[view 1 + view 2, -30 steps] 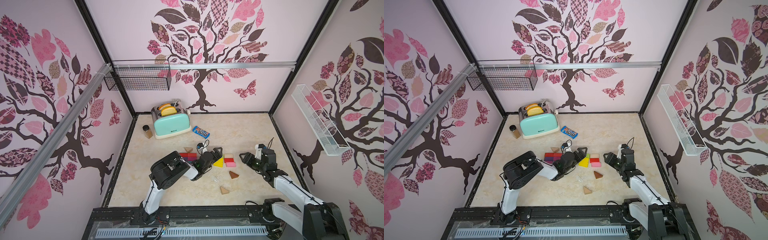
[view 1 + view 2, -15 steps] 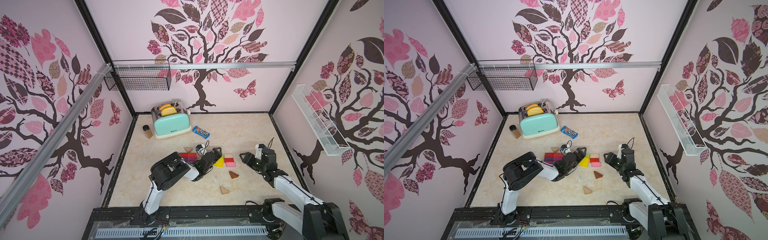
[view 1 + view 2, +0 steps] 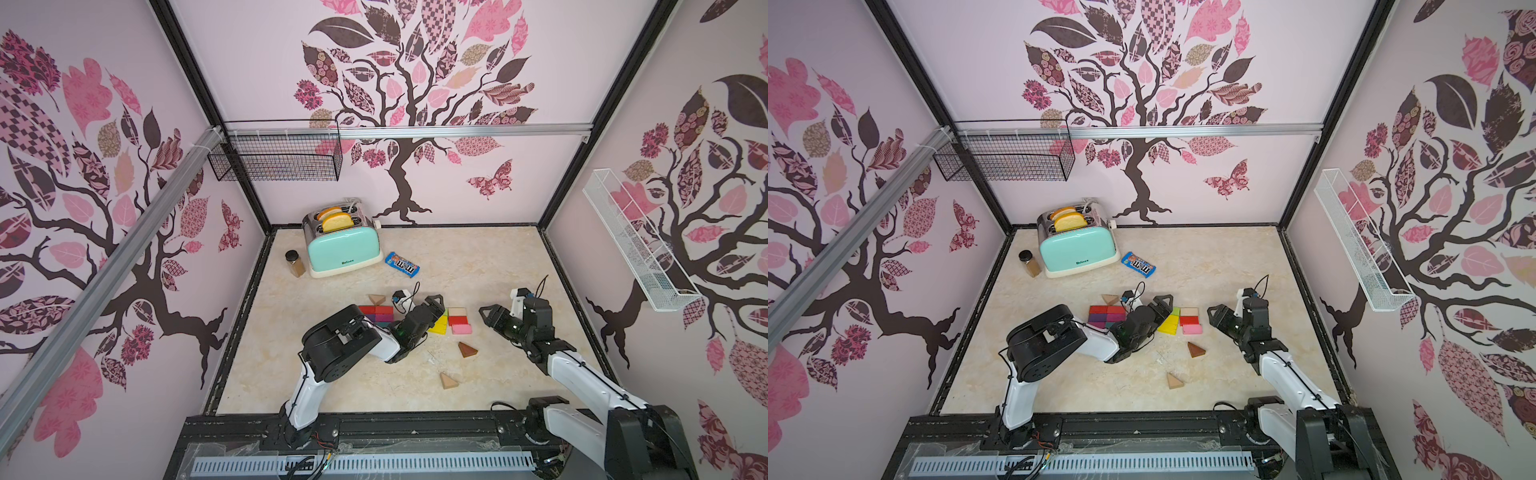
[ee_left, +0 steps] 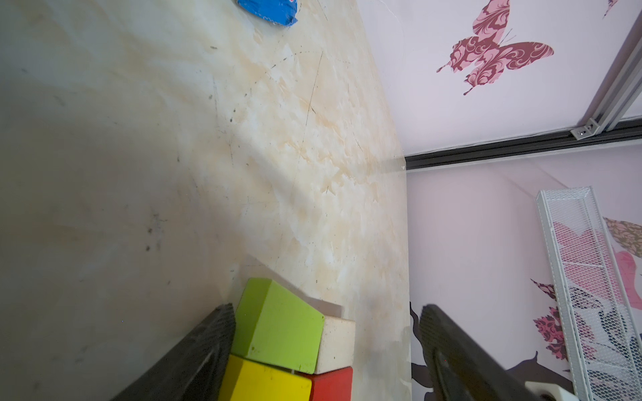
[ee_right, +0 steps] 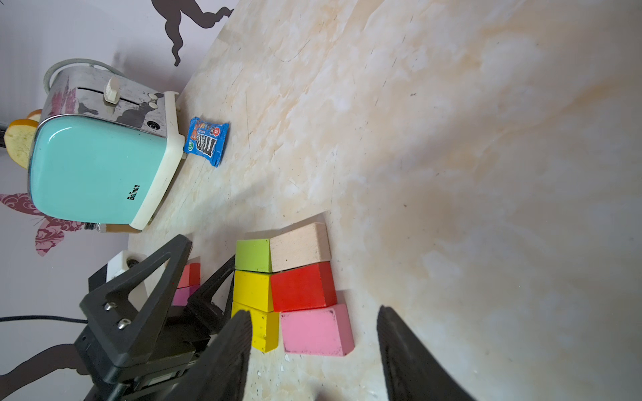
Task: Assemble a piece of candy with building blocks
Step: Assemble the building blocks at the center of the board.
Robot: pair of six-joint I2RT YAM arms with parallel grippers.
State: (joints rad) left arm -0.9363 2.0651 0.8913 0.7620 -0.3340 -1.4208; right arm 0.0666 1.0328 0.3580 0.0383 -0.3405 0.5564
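The green block (image 4: 278, 323) lies between the parted jaws of the left gripper (image 4: 326, 309), just beside one finger; the right gripper (image 5: 312, 312) also stands parted.

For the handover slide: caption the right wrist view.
Open right gripper faces the pink block and red block; open left gripper alongside, toaster beyond.

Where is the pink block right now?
In a top view, the pink block lies mid-table, just nearer than the red block, right of a yellow block.
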